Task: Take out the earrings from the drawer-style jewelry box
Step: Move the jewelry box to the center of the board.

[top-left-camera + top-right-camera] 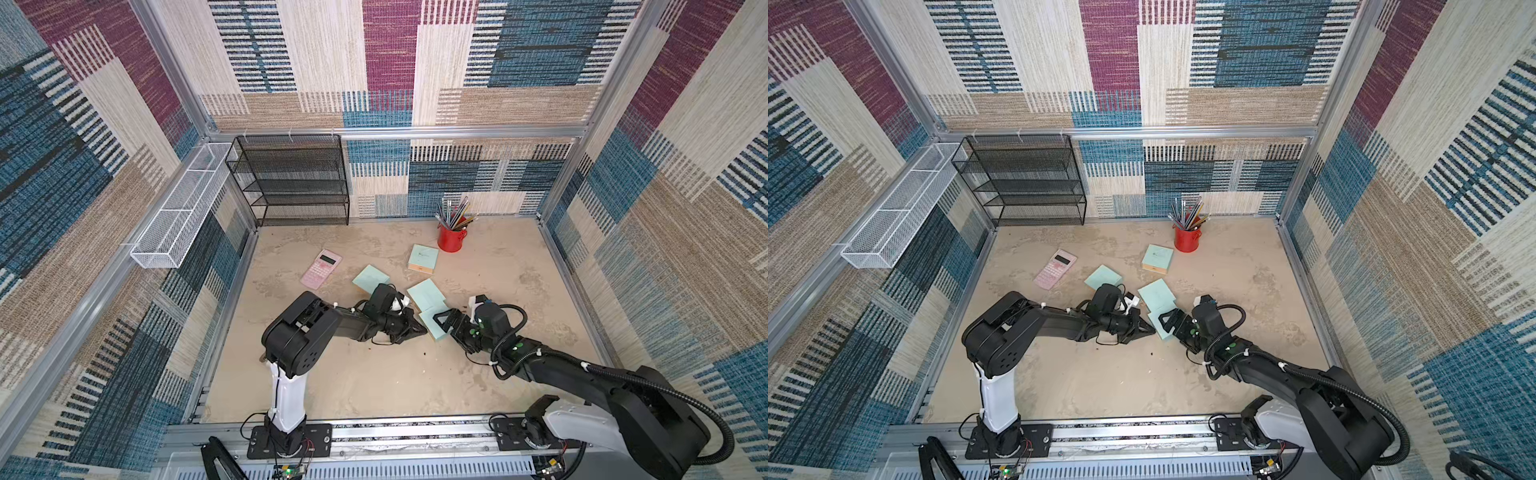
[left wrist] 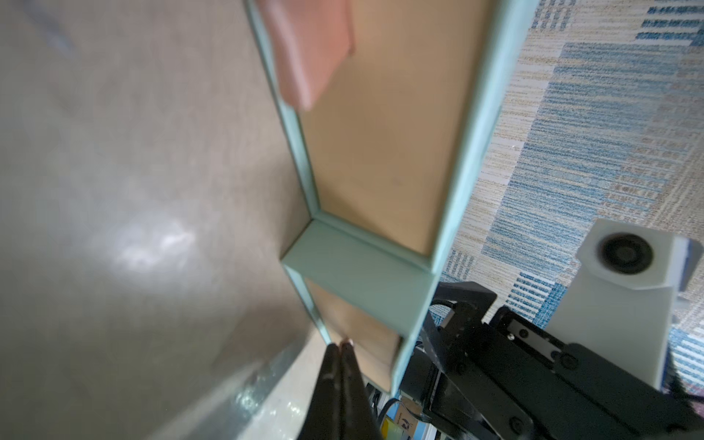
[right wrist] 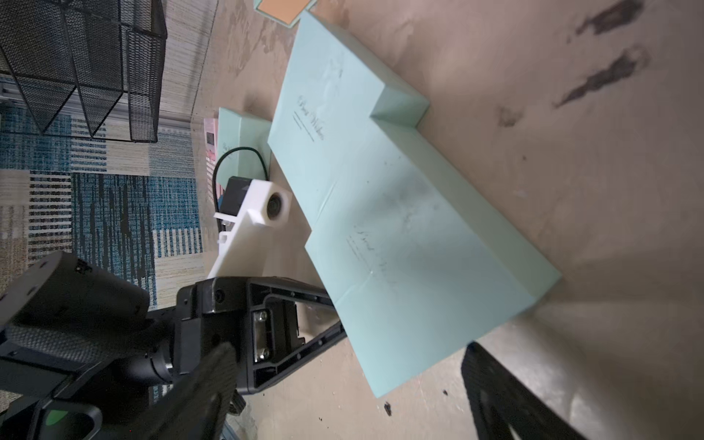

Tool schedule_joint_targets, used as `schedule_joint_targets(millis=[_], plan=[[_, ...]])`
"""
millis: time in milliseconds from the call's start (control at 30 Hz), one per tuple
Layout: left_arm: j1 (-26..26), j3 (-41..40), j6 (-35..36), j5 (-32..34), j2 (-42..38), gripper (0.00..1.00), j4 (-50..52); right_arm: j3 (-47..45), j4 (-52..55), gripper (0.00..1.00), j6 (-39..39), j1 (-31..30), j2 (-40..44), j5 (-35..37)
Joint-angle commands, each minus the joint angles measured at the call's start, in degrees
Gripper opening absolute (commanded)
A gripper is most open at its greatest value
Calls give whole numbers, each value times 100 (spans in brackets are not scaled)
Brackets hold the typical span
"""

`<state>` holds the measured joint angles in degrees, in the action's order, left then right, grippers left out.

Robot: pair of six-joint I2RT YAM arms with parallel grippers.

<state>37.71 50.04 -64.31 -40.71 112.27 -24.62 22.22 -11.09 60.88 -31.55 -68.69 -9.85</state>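
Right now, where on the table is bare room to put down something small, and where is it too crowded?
Free: the front of the table, near the two arm bases; also the right side, between the red pencil cup and the side wall. Crowded: the middle, around the pink calculator and the mint-green boxes.

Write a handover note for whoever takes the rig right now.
Left pincer: shut, tip at the open end of the nearest mint box; unclear whether it pinches anything.
Right pincer: open, fingers either side of that box's near end, no grip evident.
Earrings: none can be made out, in the box or on the table.
Three more mint boxes lie farther back.
Done: nothing confirmed.
Left: get the earrings out onto the table.
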Motion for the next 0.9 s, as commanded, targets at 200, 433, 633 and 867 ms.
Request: schedule_joint_targets(millis=[200, 433, 633, 867], plan=[[-18, -287, -213, 77, -94, 0, -184, 167, 835, 84, -648, 105, 946, 955], [-18, -458, -298, 27, -92, 0, -468, 774, 488, 49, -1505, -114, 505, 289], [-18, -520, -297, 89, -156, 0, -422, 1089, 230, 20, -1604, -115, -477, 27], [-18, -545, -249, 118, -264, 0, -282, 1111, 190, 5, -1438, -114, -1114, 108]])
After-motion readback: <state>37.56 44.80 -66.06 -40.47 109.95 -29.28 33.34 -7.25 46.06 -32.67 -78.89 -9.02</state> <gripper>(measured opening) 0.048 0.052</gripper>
